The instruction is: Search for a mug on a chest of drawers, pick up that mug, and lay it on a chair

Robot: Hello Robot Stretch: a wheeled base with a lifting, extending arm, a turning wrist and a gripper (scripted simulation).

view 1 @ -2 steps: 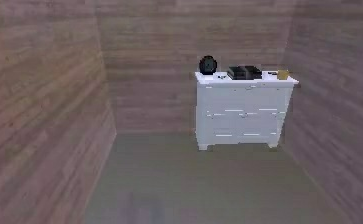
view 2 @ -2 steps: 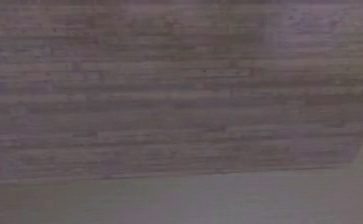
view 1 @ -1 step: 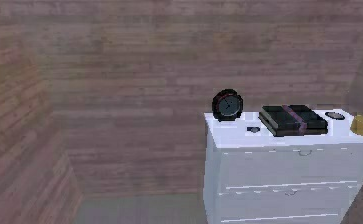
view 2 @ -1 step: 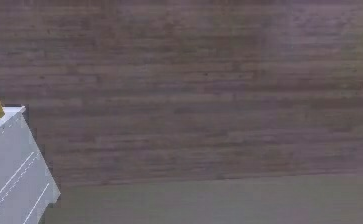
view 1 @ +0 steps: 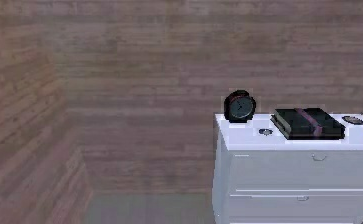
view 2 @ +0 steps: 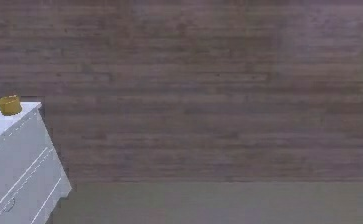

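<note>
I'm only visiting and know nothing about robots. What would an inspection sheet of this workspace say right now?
Surface: white chest of drawers at the forward view's right, with several things on its top.
Job's things: small golden-brown thing on a white drawer unit at the arm side view's left; possibly the mug, too small to tell.
Clutter: round dark clock, flat dark box, small round thing and small dish-like thing, all on the chest's top.
Gripper: nothing seen.
Cables: nothing seen.
Surroundings: wood-plank walls, bare floor.
</note>
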